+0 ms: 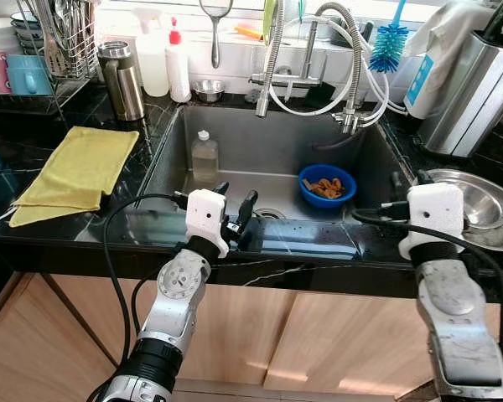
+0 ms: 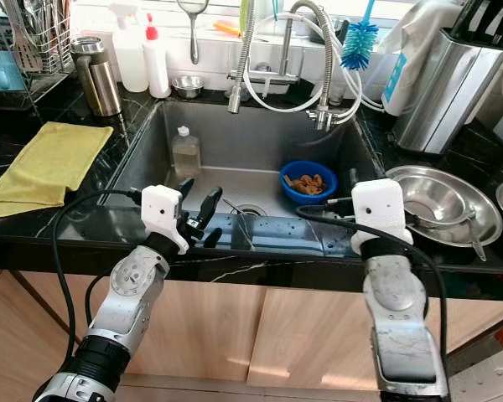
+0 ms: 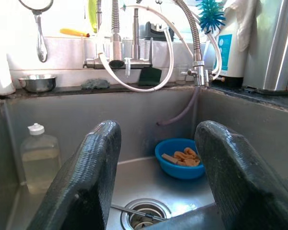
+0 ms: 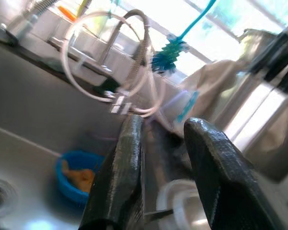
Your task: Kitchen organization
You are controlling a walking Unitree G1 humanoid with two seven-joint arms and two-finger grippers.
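While the left hand [image 1: 237,214] is held at the sink's [image 1: 163,151] front edge, fingers spread wide and empty, the right hand [image 4: 158,158] is hidden behind its wrist housing in the head views; a narrow gap is seen between its fingers. A blue bowl [image 1: 327,185] and clear bottle [image 1: 204,157] are seen inside the sink. A yellow cloth [image 1: 75,172] lies on the bench [image 1: 33,151], partly cut off.

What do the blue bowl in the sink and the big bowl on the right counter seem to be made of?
The blue bowl looks like plastic: opaque, uniform colour with a soft sheen, though glazed ware can't be ruled out. The big bowl looks like polished stainless steel, with mirror-like grey reflections across its inside.
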